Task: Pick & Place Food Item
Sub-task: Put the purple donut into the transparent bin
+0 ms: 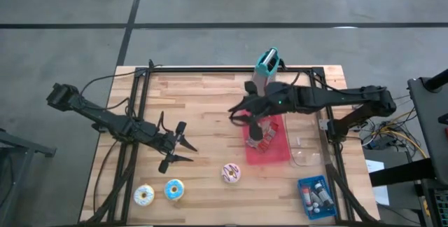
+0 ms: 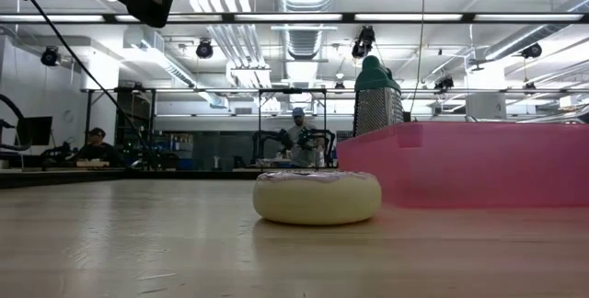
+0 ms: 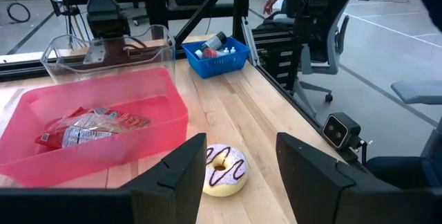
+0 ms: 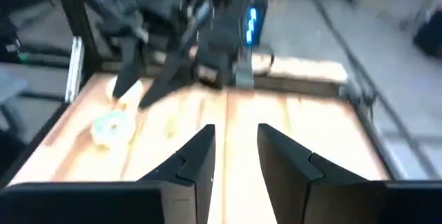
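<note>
A pink bin [image 1: 280,150] stands right of the table's middle with a wrapped food packet [image 3: 93,126] lying on its floor. A donut with white icing and dark stripes [image 1: 231,173] lies flat on the wood near the bin's near left corner. My right gripper [image 4: 236,137] hangs nearly shut above the bin's far end [image 1: 260,118], with nothing between its fingers. My left gripper [image 3: 242,144] waits open at the table's left [image 1: 178,143], pointing at the striped donut [image 3: 222,169].
Two more donuts, blue [image 1: 174,189] and white [image 1: 144,195], lie near the front left edge. A teal-handled grater [image 1: 266,66] stands at the far edge. A clear container [image 1: 308,150] sits right of the bin, and a blue basket [image 1: 318,195] at the front right.
</note>
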{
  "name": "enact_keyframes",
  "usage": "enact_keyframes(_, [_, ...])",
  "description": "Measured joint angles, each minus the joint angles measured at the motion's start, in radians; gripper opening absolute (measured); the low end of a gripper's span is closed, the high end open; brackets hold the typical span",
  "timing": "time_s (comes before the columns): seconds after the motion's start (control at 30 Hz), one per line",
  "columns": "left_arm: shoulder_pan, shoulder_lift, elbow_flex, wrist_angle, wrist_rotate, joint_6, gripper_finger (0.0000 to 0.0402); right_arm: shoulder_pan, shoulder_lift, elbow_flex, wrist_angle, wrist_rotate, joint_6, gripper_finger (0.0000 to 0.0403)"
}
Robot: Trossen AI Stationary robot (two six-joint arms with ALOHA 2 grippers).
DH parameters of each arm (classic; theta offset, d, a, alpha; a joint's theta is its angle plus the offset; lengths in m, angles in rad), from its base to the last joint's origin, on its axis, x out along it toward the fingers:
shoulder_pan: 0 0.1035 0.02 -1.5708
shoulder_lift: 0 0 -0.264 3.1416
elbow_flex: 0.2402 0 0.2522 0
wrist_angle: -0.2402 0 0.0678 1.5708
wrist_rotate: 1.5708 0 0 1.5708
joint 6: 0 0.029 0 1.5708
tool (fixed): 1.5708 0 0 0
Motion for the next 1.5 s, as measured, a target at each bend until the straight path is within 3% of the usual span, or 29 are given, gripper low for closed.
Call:
enact_keyframes(0.13, [0.0, 0.0, -0.001, -0.002, 0.0, 0.0, 0.0181, 0.094, 0.033, 0.071, -0.134, 0.033, 0.124, 0.0091])
enact_keyframes(0.5, [0.0, 0.001, -0.001, -0.007, 0.0, 0.0, 0.0181, 0.329, 0.19, 0.08, -0.135, 0.038, 0.24, 0.007])
enact_keyframes(0.63, [0.0, 0.001, -0.001, -0.007, 0.0, 0.0, 0.0181, 0.382, 0.28, 0.08, -0.126, 0.105, 0.242, 0.0064])
enact_keyframes(1.07, [0.0, 0.001, -0.001, -0.009, 0.0, 0.0, 0.0181, 0.406, 0.498, 0.08, -0.075, 0.147, 0.358, 0.0061])
enact_keyframes(1.2, [0.0, 0.001, -0.001, -0.011, 0.0, 0.0, 0.0181, 0.407, 0.511, 0.08, -0.106, 0.214, 0.369, 0.0061])
enact_keyframes(1.5, [0.0, 0.001, -0.001, -0.015, 0.0, 0.0, 0.0181, 0.407, 0.519, 0.077, -0.143, 0.218, 0.562, 0.0061])
